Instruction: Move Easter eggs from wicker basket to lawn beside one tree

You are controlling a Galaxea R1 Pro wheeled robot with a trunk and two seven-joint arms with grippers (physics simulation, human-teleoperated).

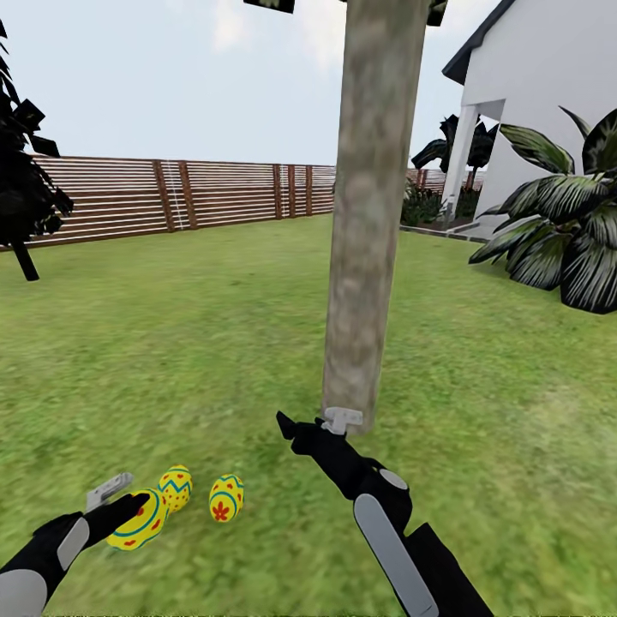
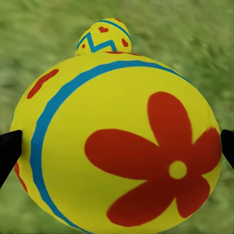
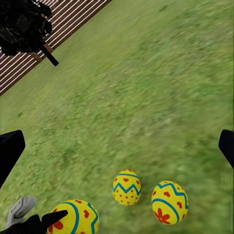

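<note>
Though L gripper [image 1: 128, 506] half-hides one egg [image 1: 141, 521], three eggs [image 1: 225, 498] show.

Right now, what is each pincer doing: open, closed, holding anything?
Left pincer: closed on an egg, low over the grass.
Right pincer: open, empty, near the tree trunk.
</note>
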